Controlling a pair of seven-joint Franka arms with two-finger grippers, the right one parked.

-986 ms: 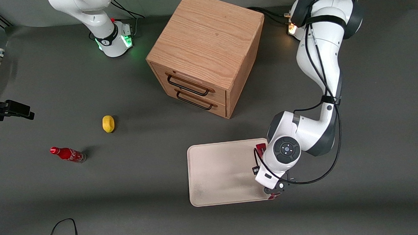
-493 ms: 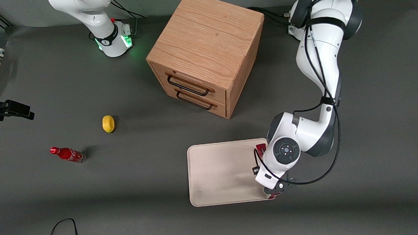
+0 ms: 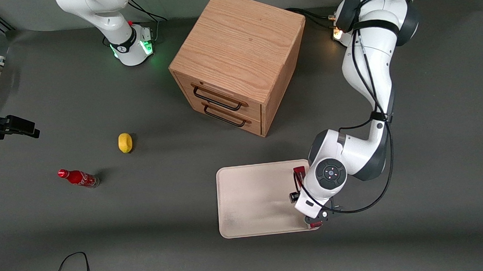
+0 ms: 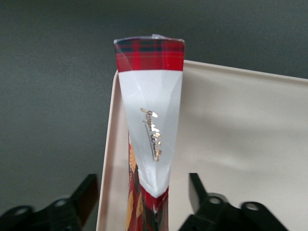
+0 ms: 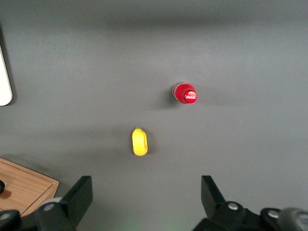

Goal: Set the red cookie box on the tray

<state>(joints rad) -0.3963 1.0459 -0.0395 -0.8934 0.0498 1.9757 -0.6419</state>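
The red cookie box (image 4: 151, 120), with tartan ends and a whitish face, lies along the tray's edge at the working arm's end, just inside the rim. In the front view only its two red ends (image 3: 299, 172) show from under the wrist. The cream-white tray (image 3: 253, 201) lies nearer the front camera than the cabinet and also shows in the left wrist view (image 4: 240, 144). My left gripper (image 4: 144, 190) hangs straight over the box. Its black fingers (image 4: 89, 190) stand on either side of the box with a gap on each side, so it is open.
A wooden two-drawer cabinet (image 3: 237, 61) stands at mid table, both drawers shut. A yellow lemon (image 3: 125, 142) and a small red cola bottle (image 3: 78, 178) lie toward the parked arm's end. A black cable (image 3: 72, 264) lies at the table's front edge.
The box's visible ends have shifted slightly toward the tray's middle. The box end nearest the front camera now sits inside the tray's corner.
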